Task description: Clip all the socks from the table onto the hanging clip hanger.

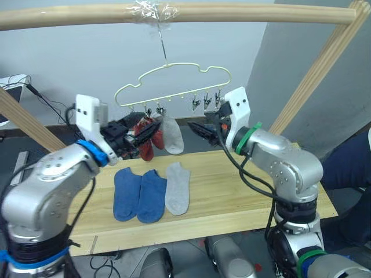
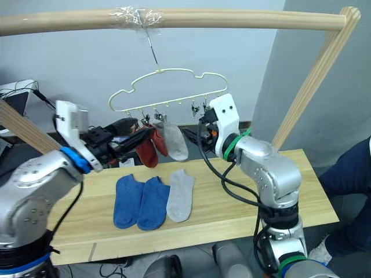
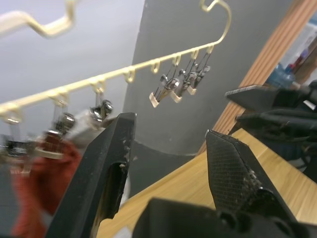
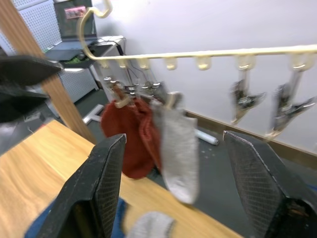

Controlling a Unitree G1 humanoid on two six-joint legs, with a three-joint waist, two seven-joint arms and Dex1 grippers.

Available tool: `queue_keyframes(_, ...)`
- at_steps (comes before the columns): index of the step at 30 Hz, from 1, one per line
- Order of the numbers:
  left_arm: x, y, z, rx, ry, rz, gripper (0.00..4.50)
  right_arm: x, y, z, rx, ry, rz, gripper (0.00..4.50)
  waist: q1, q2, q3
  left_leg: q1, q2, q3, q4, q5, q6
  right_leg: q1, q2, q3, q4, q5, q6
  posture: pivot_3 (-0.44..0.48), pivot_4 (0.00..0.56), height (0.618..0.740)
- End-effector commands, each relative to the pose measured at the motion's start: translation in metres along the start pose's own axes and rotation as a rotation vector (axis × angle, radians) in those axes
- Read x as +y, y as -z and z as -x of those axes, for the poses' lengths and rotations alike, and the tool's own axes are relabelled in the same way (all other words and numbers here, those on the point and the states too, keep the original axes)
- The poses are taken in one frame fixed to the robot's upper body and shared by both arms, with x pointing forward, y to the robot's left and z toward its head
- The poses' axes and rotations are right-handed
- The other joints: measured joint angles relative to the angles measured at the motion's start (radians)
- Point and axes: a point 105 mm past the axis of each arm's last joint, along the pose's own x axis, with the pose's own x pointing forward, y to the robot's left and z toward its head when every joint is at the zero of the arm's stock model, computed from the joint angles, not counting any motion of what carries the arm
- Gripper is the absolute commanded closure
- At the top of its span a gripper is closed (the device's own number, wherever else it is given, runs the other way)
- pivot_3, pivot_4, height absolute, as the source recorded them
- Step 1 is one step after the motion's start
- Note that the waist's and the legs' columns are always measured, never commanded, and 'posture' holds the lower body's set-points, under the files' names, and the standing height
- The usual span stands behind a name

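Three socks clipped on the clip hanger [image 1: 174, 87]: two red socks [image 1: 146, 139], one hanging grey sock [image 1: 172, 134]. On the table [image 1: 243, 191]: two blue socks [image 1: 139, 194], one grey sock [image 1: 177, 188]. Left gripper [image 3: 168, 163] and right gripper [image 4: 178, 183] both spread apart, empty.

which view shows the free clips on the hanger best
The left wrist view: the free clips hang sharp and close between the open left tool's fingers. The right wrist view shows two, blurred; both eye views show them small beside the right tool.
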Motion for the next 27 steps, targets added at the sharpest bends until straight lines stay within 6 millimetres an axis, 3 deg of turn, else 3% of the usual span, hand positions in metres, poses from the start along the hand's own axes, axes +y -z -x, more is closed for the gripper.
queue_keyframes(1, -0.004, -0.016, 0.015, 0.006, 0.118, 0.017, 1.91, 0.006, -0.010, 0.000, -0.081, 0.033, 0.018, 1.25, 0.009, 0.000, 0.000, 0.000, -0.001, 0.001, 0.000, 0.000, 0.000, 0.000, 0.000, 0.000, 0.000, 0.000, 0.000, -0.225, 0.177, 0.740)
queue_keyframes(10, 0.007, -0.041, 0.027, 0.007, 0.225, -0.037, 1.91, 0.014, -0.002, -0.012, -0.074, 0.041, 0.000, 1.25, 0.027, 0.000, 0.000, 0.000, 0.000, 0.002, -0.001, 0.000, 0.000, -0.002, 0.000, 0.000, 0.000, 0.000, 0.000, -0.222, 0.193, 0.740)
queue_keyframes(13, 0.006, -0.044, 0.025, 0.006, 0.250, -0.069, 1.91, 0.013, -0.002, -0.014, -0.075, 0.063, 0.000, 1.88, 0.031, 0.000, 0.000, 0.000, 0.000, 0.003, -0.001, 0.000, 0.000, -0.002, 0.000, 0.000, 0.000, 0.000, 0.000, -0.221, 0.198, 0.740)
queue_keyframes(15, 0.005, -0.043, 0.024, 0.013, 0.263, -0.100, 1.91, 0.011, 0.000, -0.015, -0.071, 0.078, 0.003, 2.54, 0.036, 0.000, 0.000, 0.000, 0.000, 0.003, -0.001, 0.000, 0.000, -0.002, 0.000, 0.000, 0.000, 0.000, 0.000, -0.223, 0.204, 0.740)
queue_keyframes(27, 0.003, -0.043, 0.022, 0.000, 0.318, -0.131, 1.91, -0.019, 0.002, -0.012, -0.074, 0.296, 0.007, 2.54, 0.042, 0.000, 0.001, 0.000, 0.001, 0.003, -0.001, 0.000, 0.000, -0.002, 0.000, 0.001, -0.001, 0.000, 0.000, -0.246, 0.218, 0.740)
